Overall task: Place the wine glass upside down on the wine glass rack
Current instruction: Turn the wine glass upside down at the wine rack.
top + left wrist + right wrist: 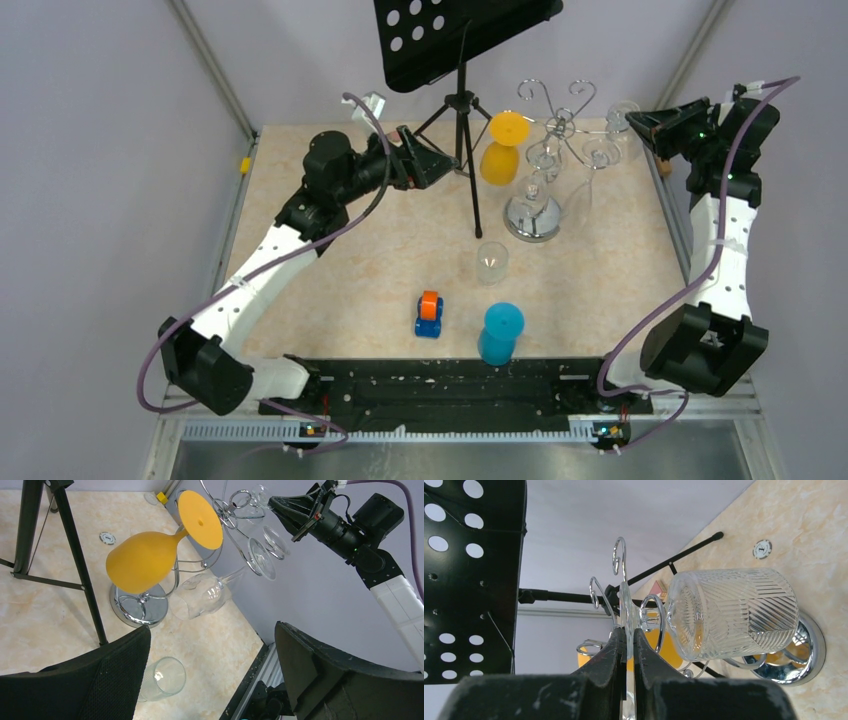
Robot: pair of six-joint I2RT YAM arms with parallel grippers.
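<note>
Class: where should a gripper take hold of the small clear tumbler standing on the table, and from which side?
Probably take the tumbler across its side walls, from above: it stands upright, mouth up, short and round, so open jaws could straddle it.

Beige marbled tabletop [330, 290] inside plain, seemingly lilac-grey walls [100, 150].

A beige, marbled table [330, 270] is seen. Toward its far side, the domed chrome base of the wine glass rack [532, 218] is planted on the surface. Just to its left, the black music stand [470, 190] is set on its tripod legs. A small clear tumbler [491, 262] is stood near the middle, in front of the rack's base. Closer to the near edge, a blue-and-orange toy car [429, 314] is parked, and a blue goblet [499, 334] is placed just to its right. A small white round disc [107, 538] is spotted lying flat near the rack's base.
</note>
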